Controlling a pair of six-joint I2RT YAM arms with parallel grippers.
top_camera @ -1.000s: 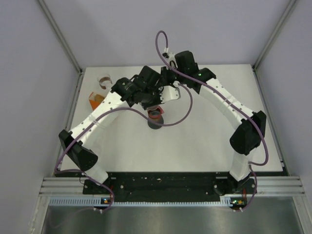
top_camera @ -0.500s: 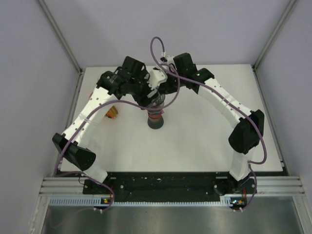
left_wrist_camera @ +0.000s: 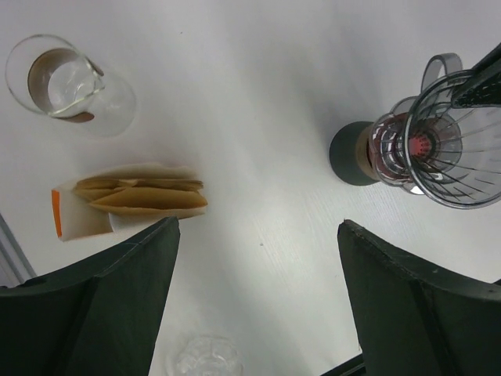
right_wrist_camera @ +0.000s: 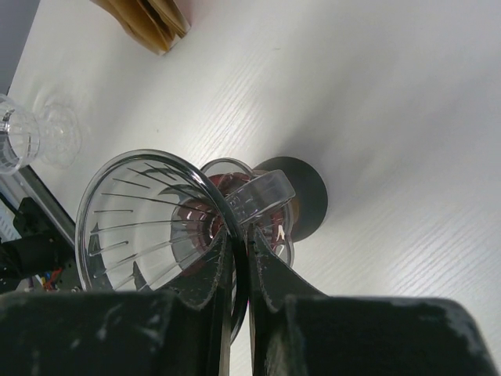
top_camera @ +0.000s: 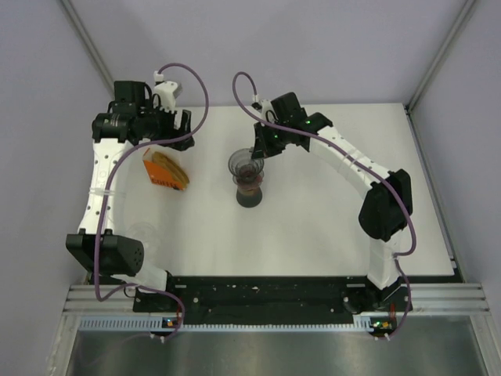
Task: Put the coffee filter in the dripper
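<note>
The dripper (top_camera: pixel 246 167) is a clear ribbed cone standing on a dark round stand (top_camera: pixel 250 197) mid-table. I see no paper inside it (right_wrist_camera: pixel 149 219). My right gripper (right_wrist_camera: pixel 240 235) is shut on the dripper's rim beside its handle, reaching in from the far right (top_camera: pixel 258 150). The coffee filter, brown paper in an orange-and-white sleeve (top_camera: pixel 166 171), stands upright to the left. My left gripper (left_wrist_camera: pixel 258 225) hangs open high above the table, the filter sleeve (left_wrist_camera: pixel 141 196) just beyond its left finger, and the dripper (left_wrist_camera: pixel 454 149) off to its right.
A glass carafe (left_wrist_camera: pixel 63 78) stands beyond the filter sleeve at the far left. A small clear glass (left_wrist_camera: pixel 203 356) sits on the near-left table (top_camera: pixel 145 231). Grey walls close in the table on three sides.
My left arm has swung away from the dripper to the far left corner and its jaws have opened. The right gripper has stayed shut on the dripper's rim.
</note>
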